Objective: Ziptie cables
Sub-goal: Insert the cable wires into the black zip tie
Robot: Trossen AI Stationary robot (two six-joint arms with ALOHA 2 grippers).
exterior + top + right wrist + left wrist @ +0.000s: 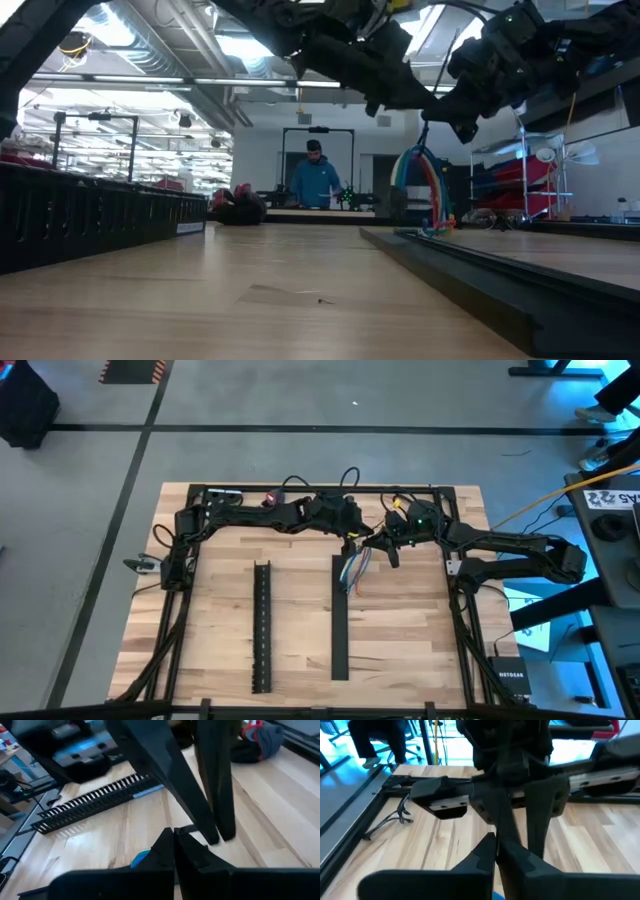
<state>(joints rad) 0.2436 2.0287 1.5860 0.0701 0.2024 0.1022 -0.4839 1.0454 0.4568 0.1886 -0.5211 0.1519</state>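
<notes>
In the left wrist view, the left gripper (495, 851) fills the lower centre of the frame with its fingers pressed together; whether anything thin sits between them cannot be told. The right gripper (173, 837), likewise lower centre in its own wrist view, has its fingers together too. From above, both meet just above mid-frame, over the upper end of the cables (355, 570), which hang as a red, white and blue bundle beside the flat black cover (340, 615). The slotted channel (262, 625) lies left of it. At lower right, a box (511, 682) reads "NETGEAR".
</notes>
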